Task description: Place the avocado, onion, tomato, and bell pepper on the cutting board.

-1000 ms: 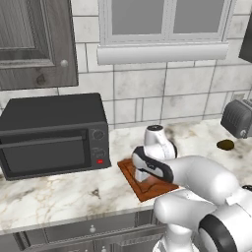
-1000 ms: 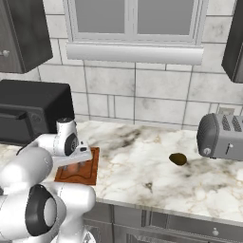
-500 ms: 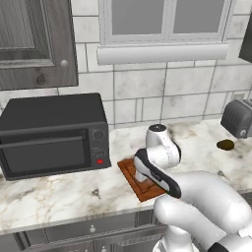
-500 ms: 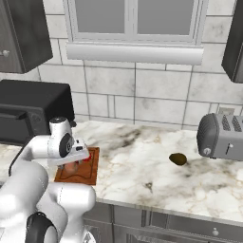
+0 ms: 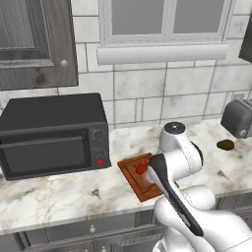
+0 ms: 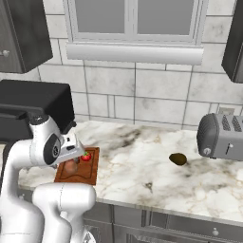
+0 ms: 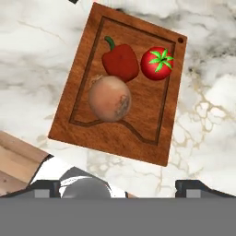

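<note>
Three items on cutting board [image 7: 152,138] | end effector [image 7: 115,186] open above | avocado [image 6: 178,158] apart

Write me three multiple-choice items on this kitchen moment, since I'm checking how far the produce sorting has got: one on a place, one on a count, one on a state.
1. Where is the avocado?
A. On the cutting board
B. On the counter near the toaster
C. Atop the microwave

2. How many pieces of produce lie on the board?
A. Two
B. Three
C. Four

3. How do the fingers stand?
A. Shut on the onion
B. Shut on the tomato
C. Apart, holding nothing

Answers:
1. B, the dark oval sits on marble by the toaster in the right base view.
2. B, the hand view shows onion, tomato and bell pepper inside the groove.
3. C, the tips rise far apart at the bottom of the hand view, clear of the produce.
</note>
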Controlling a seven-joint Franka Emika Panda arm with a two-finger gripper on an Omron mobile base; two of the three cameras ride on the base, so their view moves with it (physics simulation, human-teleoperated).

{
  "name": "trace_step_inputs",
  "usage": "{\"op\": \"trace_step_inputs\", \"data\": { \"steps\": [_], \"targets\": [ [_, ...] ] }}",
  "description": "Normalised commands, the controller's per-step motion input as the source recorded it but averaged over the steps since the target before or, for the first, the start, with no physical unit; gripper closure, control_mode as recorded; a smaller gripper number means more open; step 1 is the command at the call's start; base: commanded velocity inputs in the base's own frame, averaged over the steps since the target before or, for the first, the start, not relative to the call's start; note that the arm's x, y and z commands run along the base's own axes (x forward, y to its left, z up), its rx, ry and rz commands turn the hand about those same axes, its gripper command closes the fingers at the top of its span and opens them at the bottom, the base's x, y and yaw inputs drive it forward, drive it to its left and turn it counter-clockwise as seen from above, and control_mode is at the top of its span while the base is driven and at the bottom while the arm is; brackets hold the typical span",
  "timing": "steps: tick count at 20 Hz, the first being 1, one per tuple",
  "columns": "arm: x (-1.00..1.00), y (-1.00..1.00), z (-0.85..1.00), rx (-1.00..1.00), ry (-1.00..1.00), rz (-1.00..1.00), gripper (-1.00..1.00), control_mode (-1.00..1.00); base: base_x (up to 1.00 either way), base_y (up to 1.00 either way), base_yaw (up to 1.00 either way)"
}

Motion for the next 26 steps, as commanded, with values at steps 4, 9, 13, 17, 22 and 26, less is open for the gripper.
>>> {"op": "trace_step_inputs", "data": {
  "steps": [4,9,13,17,22,26],
  "targets": [
    [-0.68,-0.63,0.46,0.0,-0.26,0.0,-1.0,-1.0,0.0,0.0,0.0],
    [-0.32,-0.84,0.45,0.0,-0.17,0.0,-1.0,-1.0,0.0,0.0,0.0],
    [-0.28,-0.81,0.1,0.0,-0.14,0.0,-1.0,-1.0,0.0,0.0,0.0],
    [-0.06,-0.82,0.0,0.0,-0.08,0.0,-1.0,-1.0,0.0,0.0,0.0],
    [0.0,-0.78,0.0,0.0,-0.01,0.0,-1.0,-1.0,0.0,0.0,0.0],
    [0.13,-0.78,0.0,0.0,0.0,0.0,-1.0,-1.0,0.0,0.0,0.0]
  ]
}}
